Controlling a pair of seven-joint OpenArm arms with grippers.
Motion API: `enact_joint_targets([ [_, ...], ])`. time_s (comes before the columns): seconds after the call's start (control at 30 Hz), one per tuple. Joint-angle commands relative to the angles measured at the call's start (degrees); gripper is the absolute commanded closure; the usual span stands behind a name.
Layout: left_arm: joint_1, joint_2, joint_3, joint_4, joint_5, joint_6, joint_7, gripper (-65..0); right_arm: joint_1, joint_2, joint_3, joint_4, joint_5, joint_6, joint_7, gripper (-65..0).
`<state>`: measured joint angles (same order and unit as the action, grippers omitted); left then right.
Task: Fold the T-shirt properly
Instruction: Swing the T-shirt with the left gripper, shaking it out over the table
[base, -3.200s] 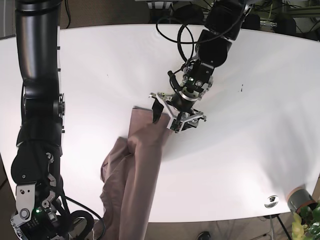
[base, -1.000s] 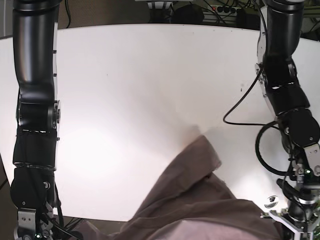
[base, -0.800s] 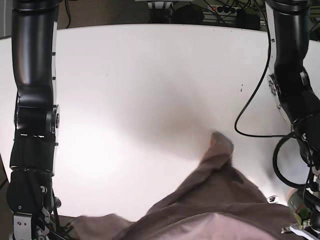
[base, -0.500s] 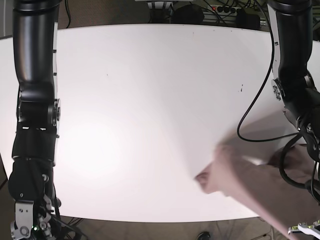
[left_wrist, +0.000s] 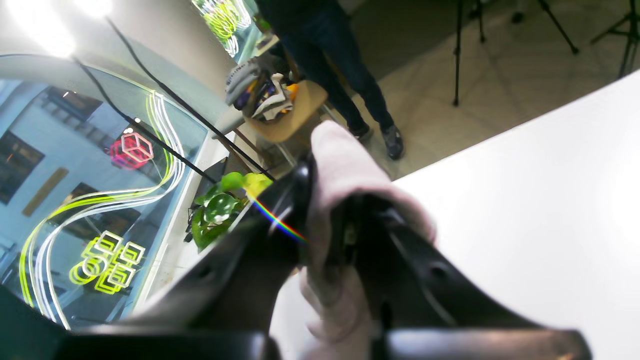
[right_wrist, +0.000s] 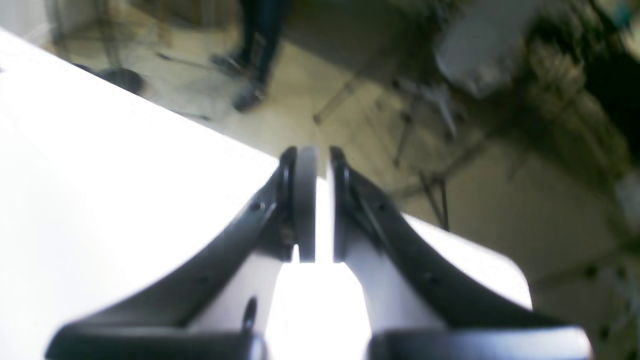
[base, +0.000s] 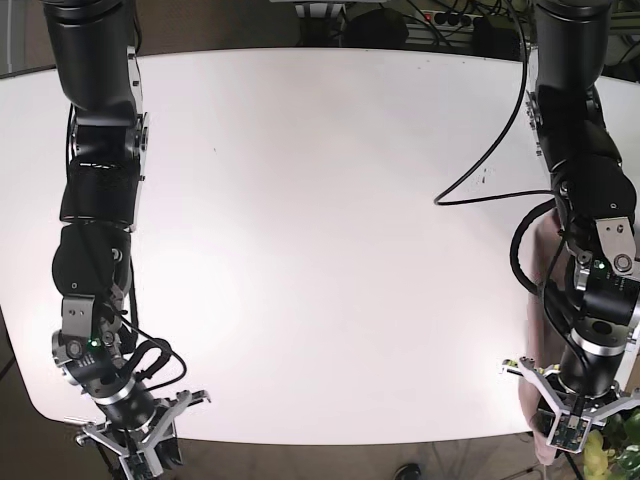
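here the left gripper (left_wrist: 325, 235) is clenched on a bunch of the pinkish t-shirt (left_wrist: 340, 165), which pokes up between its black fingers (left_wrist: 405, 265) and hangs below them. in the base view the cloth (base: 541, 290) trails down beside that arm at the white worktop's (base: 320, 230) near right edge, mostly off the surface. the right gripper (right_wrist: 316, 200) hangs at the near left corner, its fingers nearly together with only a thin gap, grasping nothing.
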<state>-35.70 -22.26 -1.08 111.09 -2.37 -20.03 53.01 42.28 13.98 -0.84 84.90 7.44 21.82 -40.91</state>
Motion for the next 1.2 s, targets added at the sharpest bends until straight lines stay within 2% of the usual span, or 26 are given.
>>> enact_joint_targets([
  [0.0,-2.3,-0.6,1.0,1.2,0.2,0.5,-2.1,0.0,1.2,0.0,1.4,1.1,0.6,-0.24,2.1,-2.7],
  [0.13,-6.3,1.3,5.2,1.2,0.4,0.6,-2.0,0.0,0.0,0.0,3.8,1.2,0.6,-0.24,2.1,-2.7],
  [0.3,-12.4,5.3,9.2,1.0,6.8,0.1,-2.0,0.0,0.0,0.0,6.4,1.0,0.6,0.29,2.0,-2.7],
  [0.47,-14.5,8.2,10.8,1.0,8.4,-2.8,-0.7,0.0,0.0,0.0,6.4,1.3,0.6,0.29,1.9,-2.7],
  [0.63,-11.0,9.6,10.1,1.0,9.4,-2.8,0.4,0.0,-0.8,0.0,6.8,0.9,0.6,0.29,1.9,-2.7],
  [0.8,-5.9,9.6,3.7,0.9,9.4,-2.9,0.2,0.0,-4.1,-0.5,8.6,0.9,1.0,0.20,1.9,-4.4],
  [0.87,-5.0,9.5,1.6,0.8,9.4,-2.9,0.2,0.0,-6.1,-0.7,10.6,1.3,1.1,0.29,1.8,-10.9],
  [0.93,-3.8,8.2,0.8,0.4,9.5,-2.9,0.2,0.0,-8.3,-1.1,13.4,1.3,2.7,0.37,0.9,-23.0],
  [1.03,-2.7,5.9,0.7,-1.2,9.5,-2.9,0.1,0.0,-11.9,-1.3,16.6,1.3,10.1,0.46,-0.6,-38.5],
  [1.17,-2.3,5.2,0.4,-3.8,9.4,-2.9,0.1,0.0,-17.6,-0.7,16.8,1.3,19.9,1.08,-1.2,-49.6],
])
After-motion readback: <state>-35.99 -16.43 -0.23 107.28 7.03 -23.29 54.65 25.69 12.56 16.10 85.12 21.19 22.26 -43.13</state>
